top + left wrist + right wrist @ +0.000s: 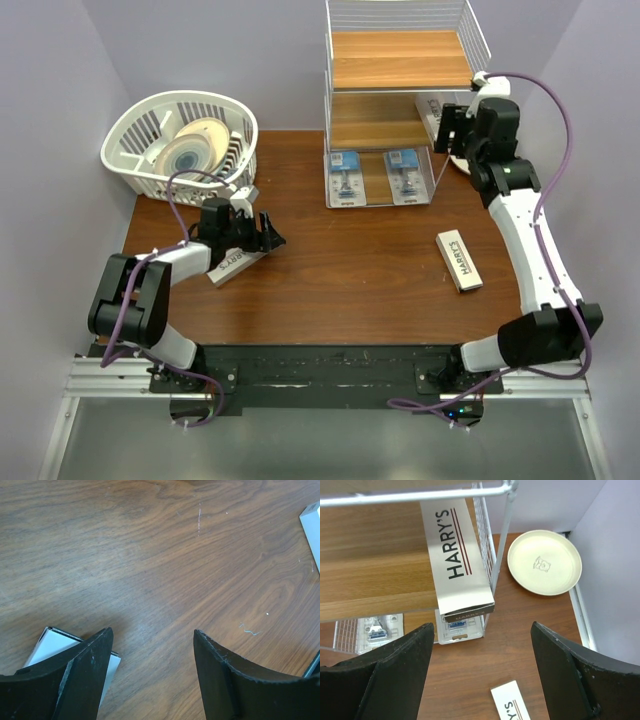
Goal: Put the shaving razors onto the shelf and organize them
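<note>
White cardboard, long and narrow, printed HARRY'S: three razor boxes. First box (455, 555) flat on the middle light-brown wooden tier of the tall white wire shelf (400, 60), straight ahead of the right gripper (481, 626), nearer the finger at the left of its wrist view, near end at the tier's edge beside the side wire. Second box (460, 260) flat on the brown wooden table (350, 290), behind the right fingers and well apart from the shelf, only its end showing at the bottom of the right wrist view. Third box (228, 268) on the table at the left gripper (152, 635), under and outside the finger (85, 675) at the left of its wrist view, not between the two. Flat clear blister packs with blue-white cards, one (344, 178) beside the other (406, 176), on the bottom tier, below the first box and beyond the right fingertips. Right fingers (395, 675) spread wide, nothing between them. Left fingers apart as well, bare wood in the gap, nothing clamped. Round cream plate (545, 562) on the table ahead of the finger at the right of the right wrist view, just outside the shelf's wire. White slatted plastic basket (180, 140) with more round plates (190, 150) inside, past the left fingers at the table's back left corner.
</note>
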`<state>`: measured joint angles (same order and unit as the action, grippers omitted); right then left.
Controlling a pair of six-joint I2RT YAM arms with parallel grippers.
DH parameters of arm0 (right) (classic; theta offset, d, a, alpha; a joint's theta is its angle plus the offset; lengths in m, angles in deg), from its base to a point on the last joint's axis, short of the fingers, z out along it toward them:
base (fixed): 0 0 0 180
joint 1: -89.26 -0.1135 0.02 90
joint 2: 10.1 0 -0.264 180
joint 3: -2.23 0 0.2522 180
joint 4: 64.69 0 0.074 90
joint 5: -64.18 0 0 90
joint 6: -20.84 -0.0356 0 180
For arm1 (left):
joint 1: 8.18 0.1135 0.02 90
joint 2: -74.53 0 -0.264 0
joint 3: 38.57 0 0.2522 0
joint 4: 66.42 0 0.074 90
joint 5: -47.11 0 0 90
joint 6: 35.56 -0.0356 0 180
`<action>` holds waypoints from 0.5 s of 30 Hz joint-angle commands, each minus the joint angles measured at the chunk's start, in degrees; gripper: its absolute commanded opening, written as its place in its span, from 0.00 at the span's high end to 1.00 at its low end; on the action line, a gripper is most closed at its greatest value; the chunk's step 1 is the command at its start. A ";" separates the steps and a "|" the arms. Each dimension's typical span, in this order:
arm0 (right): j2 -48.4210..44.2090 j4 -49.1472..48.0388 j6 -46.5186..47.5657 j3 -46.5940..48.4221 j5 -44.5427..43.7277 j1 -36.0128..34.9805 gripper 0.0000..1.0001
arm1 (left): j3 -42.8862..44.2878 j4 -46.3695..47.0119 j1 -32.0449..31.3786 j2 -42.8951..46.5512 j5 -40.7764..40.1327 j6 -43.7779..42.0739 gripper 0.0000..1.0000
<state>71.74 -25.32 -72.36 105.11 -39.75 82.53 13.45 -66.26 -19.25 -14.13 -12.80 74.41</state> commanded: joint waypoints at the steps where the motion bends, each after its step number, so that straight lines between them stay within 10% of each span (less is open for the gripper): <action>1: -3.53 0.33 1.53 0.09 1.01 0.22 0.18 | 2.78 1.73 -0.79 -0.98 0.76 0.16 0.30; 6: -4.76 -1.78 5.21 -4.47 3.90 0.13 0.16 | 3.31 1.29 -1.50 -0.81 0.94 -0.19 0.30; 9: -4.50 -3.36 5.75 -4.75 10.31 0.13 0.32 | 3.14 0.85 -1.50 -0.37 0.85 -0.45 0.30; 15: -1.25 -7.14 1.90 -2.12 22.89 0.13 0.92 | 2.08 0.68 -1.50 1.03 0.24 -1.07 0.30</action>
<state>69.07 -27.15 -68.52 100.50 -26.29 82.58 14.94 -66.53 -20.58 -15.03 -12.67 74.39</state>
